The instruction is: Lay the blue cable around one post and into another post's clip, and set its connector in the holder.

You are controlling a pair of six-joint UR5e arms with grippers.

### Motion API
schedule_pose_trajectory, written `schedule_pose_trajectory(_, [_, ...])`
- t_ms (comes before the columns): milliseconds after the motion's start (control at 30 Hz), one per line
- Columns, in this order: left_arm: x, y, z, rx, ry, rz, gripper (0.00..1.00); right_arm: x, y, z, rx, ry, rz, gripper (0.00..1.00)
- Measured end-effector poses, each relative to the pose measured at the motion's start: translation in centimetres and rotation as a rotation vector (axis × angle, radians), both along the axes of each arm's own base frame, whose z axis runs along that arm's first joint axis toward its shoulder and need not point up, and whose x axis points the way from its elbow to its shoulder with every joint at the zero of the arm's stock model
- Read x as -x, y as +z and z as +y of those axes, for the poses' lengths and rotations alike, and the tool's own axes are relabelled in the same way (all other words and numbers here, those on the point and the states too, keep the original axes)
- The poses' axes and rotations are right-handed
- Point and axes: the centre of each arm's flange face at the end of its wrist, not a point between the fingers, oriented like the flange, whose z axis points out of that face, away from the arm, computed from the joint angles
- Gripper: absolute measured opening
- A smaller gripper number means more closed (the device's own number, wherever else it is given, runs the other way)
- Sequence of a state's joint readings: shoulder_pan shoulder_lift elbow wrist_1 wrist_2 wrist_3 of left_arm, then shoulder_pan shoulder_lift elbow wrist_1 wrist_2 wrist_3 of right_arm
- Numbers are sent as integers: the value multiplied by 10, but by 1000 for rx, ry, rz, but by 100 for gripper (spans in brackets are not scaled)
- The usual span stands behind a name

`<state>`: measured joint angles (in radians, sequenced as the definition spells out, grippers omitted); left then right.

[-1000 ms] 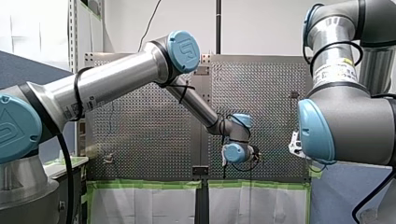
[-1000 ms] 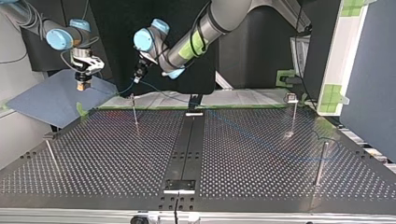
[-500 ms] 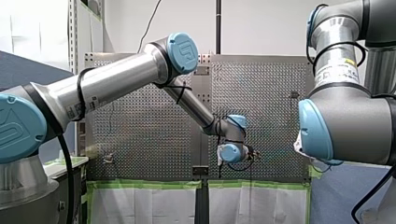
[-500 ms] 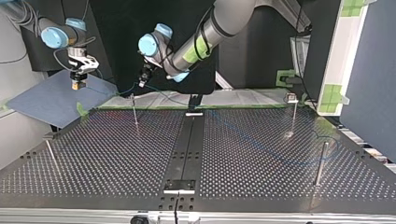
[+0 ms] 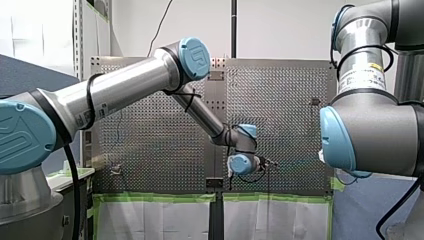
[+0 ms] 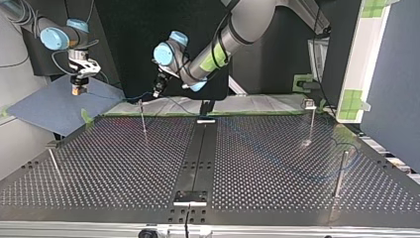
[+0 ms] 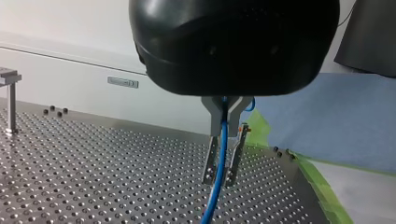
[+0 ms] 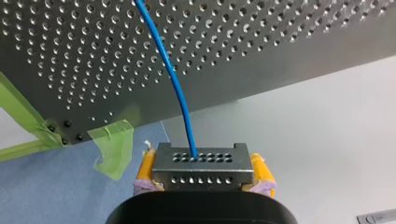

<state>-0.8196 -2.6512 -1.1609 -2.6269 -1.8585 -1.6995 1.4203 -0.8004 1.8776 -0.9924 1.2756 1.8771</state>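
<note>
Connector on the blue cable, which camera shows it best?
The right wrist view: the connector sits close, clamped between yellow pads. The top view shows a speck at my right gripper; front and left wrist views show nothing.

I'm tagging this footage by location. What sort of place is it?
Probably a robotics lab's test cell: a perforated table fitted with posts, my left end effector holding a blue cable, my right end effector its connector.
</note>
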Motion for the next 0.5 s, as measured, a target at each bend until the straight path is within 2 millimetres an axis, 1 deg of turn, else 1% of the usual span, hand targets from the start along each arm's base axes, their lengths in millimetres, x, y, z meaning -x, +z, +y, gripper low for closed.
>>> schedule_pose_trajectory(167, [-6, -10, 10, 8, 11, 6, 1, -3, 1, 0, 7, 21, 2, 17])
schedule_pose_trajectory(300, [-9, -13, 13, 9, 16, 8, 1, -8, 1, 0, 9, 43, 3, 17])
schedule_pose_trajectory(500, [-26, -17, 21, 20, 24, 8, 1, -9, 2, -1, 20, 50, 2, 17])
